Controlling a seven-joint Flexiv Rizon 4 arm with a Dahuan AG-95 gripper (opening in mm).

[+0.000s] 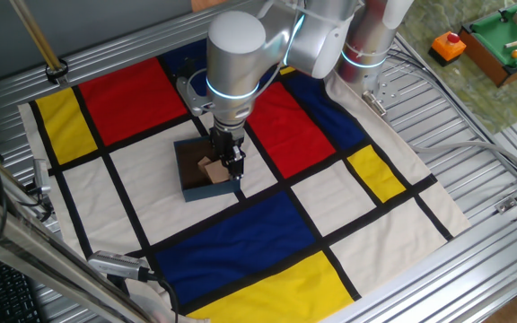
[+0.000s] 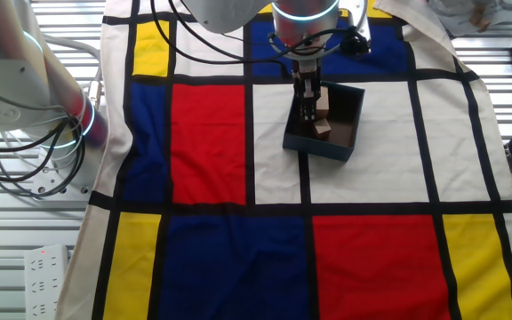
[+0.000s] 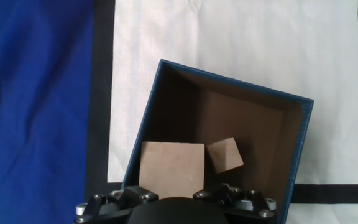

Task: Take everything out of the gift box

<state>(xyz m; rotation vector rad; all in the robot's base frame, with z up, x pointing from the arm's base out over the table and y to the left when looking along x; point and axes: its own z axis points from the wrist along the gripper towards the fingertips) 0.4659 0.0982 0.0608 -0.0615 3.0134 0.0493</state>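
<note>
The dark navy gift box (image 1: 206, 191) (image 2: 356, 120) (image 3: 157, 112) lies open on a white panel of the cloth. It holds two tan wooden blocks. The larger block (image 3: 171, 163) (image 1: 210, 169) (image 2: 324, 110) rests against the near wall, and the small block (image 3: 224, 154) (image 2: 322, 131) lies beside it, turned at an angle. My gripper (image 1: 233, 167) (image 2: 307, 114) reaches down into the box. It is shut on the larger block's near part. In the hand view the hand's body hides the fingertips, and the block's lower edge runs under it.
The box sits on a cloth of red, blue, yellow and white panels (image 1: 267, 215) spread over a slatted metal table. An orange object with a red button (image 1: 448, 45) and a small green game table (image 1: 508, 36) stand far off the cloth. Cables (image 2: 25, 169) lie beside the cloth.
</note>
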